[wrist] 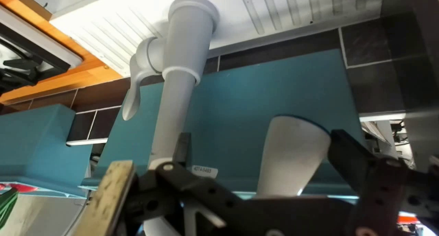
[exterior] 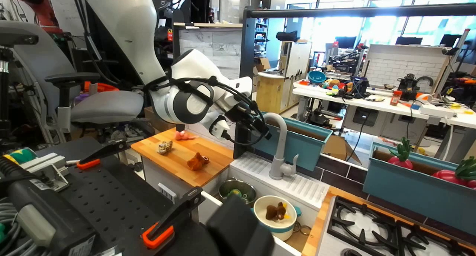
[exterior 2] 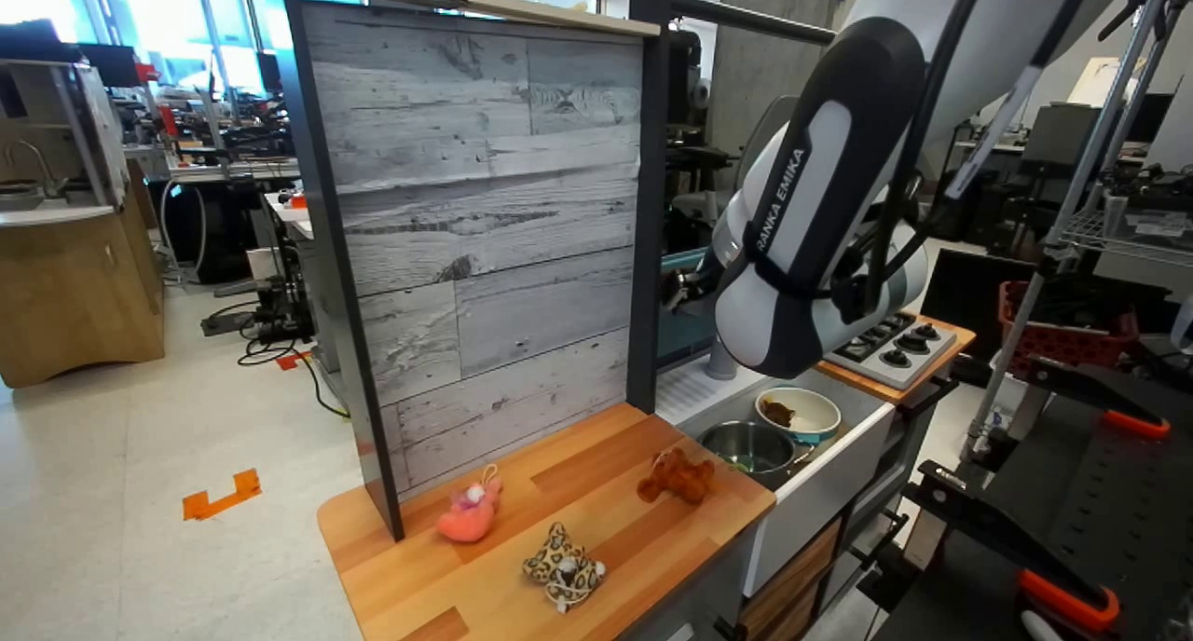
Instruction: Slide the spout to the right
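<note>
The spout [exterior: 281,140] is a grey gooseneck tube standing on the white ribbed sink ledge [exterior: 256,166], with a small lever at its base. In the wrist view the spout's upright tube [wrist: 173,105] runs along the left finger's outer side. Its downturned outlet end shows between the fingers. My gripper [wrist: 263,145] is open around this end, with the right finger at its edge, touching or nearly so, and a gap on the left. In an exterior view the gripper [exterior: 263,128] is at the arch's outlet side. Elsewhere the arm hides all but the spout's base [exterior 2: 720,361].
A teal planter [exterior: 306,155] hangs right behind the spout. A dark post [exterior: 243,81] rises beside the gripper. Below are a steel pot [exterior: 245,187] and a white pot [exterior: 277,228] in the sink. Soft toys lie on the wooden counter [exterior: 215,155]; a stove [exterior: 334,226] stands opposite.
</note>
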`<state>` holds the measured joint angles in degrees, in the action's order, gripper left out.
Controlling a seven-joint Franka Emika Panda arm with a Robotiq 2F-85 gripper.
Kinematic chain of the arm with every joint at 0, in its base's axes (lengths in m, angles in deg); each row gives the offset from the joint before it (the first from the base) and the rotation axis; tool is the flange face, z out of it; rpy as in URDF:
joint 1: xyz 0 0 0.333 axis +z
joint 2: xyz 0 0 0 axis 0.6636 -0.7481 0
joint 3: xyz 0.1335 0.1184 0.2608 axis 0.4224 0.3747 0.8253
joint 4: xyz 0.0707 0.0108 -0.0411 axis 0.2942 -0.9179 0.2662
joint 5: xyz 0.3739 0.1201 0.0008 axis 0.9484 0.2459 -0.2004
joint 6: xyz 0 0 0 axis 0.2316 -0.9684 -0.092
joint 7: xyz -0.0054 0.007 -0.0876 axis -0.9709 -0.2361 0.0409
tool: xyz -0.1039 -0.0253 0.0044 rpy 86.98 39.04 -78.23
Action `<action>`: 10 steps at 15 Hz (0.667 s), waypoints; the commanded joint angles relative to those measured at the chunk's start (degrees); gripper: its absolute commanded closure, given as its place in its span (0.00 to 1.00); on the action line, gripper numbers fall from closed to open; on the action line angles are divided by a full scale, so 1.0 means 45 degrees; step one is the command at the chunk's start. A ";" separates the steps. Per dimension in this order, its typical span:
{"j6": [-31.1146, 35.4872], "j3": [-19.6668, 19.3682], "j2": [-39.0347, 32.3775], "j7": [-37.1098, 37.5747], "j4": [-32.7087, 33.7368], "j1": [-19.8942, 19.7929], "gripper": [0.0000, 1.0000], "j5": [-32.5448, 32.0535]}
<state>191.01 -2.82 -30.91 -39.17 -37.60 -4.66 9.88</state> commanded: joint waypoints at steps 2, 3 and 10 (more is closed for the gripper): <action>0.1064 -0.1147 -0.1278 0.0247 0.0511 0.0838 0.00 0.0991; 0.1065 -0.1214 -0.1408 0.0258 0.0514 0.0946 0.00 0.1113; 0.1031 -0.1738 -0.1838 0.0120 0.0072 0.1478 0.00 0.1461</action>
<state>191.02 -7.99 -35.72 -39.04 -36.60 1.27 14.52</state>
